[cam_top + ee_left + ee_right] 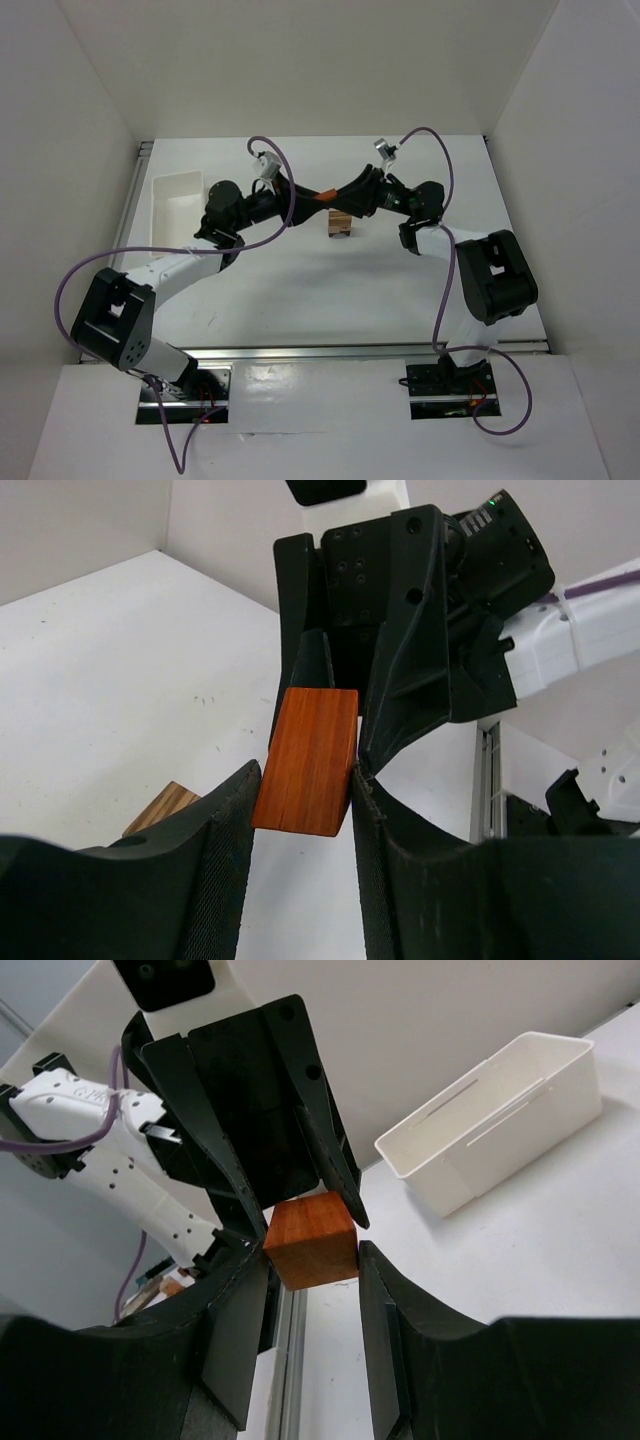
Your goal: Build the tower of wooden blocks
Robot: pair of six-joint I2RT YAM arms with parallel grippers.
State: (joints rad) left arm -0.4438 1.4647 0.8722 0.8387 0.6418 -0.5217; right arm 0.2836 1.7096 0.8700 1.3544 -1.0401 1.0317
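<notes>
Looking at the top view from my desk: the white tray [175,178] sits on the table [300,300] in the upper left part of the frame, well apart from the action. Moving right, both arms reach in and meet nose to nose around upper centre.

The left gripper [303,790] is clamped on the orange-red roof piece [308,760]. In its wrist view the piece fills the gap between the two pads [232,870] and touches both, tilted a bit to the right. Lower left of that same view, a tan block [160,808] with striped grain peeks out on the table beneath the fingers.

The roof piece is up in the air between the two grippers, not on the tower. The block stack [340,225] stands on the table just below and slightly right of it in the top view, tan on top with something darker underneath; too small for me to make out more.

The right gripper [312,1260] comes at the piece from the opposite side. In its wrist view the block sits between its fingertips with both edges touching, so it looks pinched from that end too.
</notes>
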